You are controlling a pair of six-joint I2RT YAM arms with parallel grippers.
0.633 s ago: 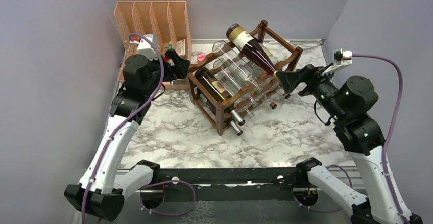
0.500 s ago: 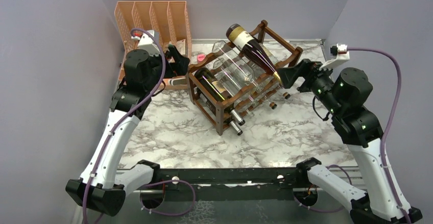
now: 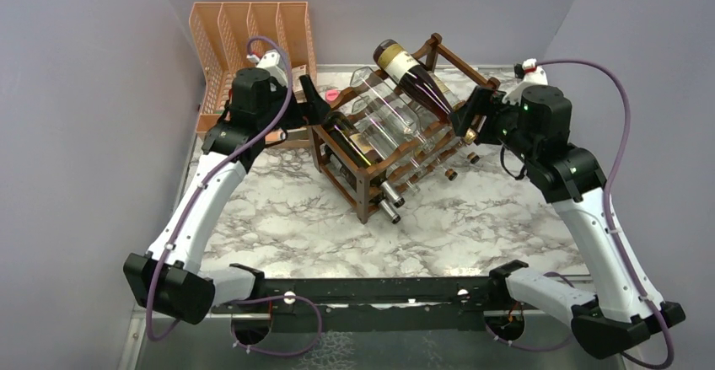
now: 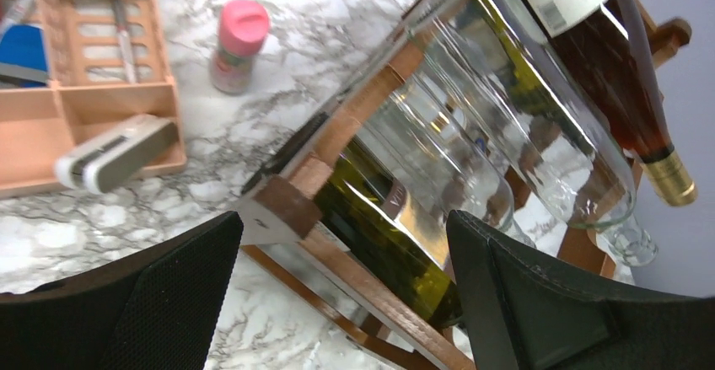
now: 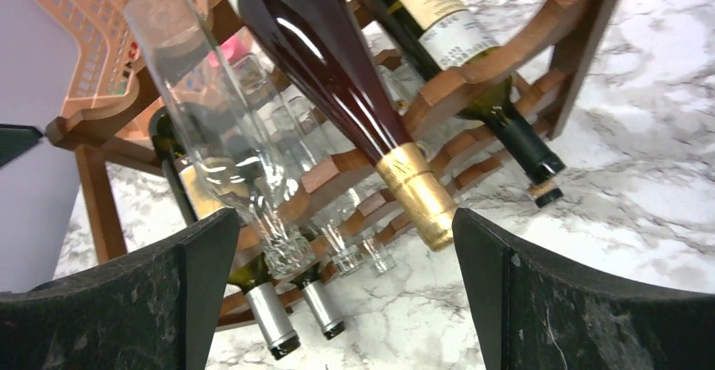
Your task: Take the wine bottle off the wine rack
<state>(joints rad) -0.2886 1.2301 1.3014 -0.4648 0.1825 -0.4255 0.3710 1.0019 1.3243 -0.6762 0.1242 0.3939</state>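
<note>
Fingers of the right hand (image 5: 344,222) spread wide, gripping nothing, with the gold foil neck of the wine bottle (image 5: 329,67) showing between them. Fingers of the left hand (image 4: 344,227) likewise apart and gripping nothing, at the opposite end of the wine rack (image 3: 363,201), near a corner post. Wine bottle: dark red, lying tilted on the rack's top tier, beside clear glass bottles (image 3: 389,115). Green bottle (image 3: 352,142) on a lower tier. Rack stands on the marble surface (image 3: 472,227); peach mesh organizer (image 3: 253,29) behind, by the wall.
</note>
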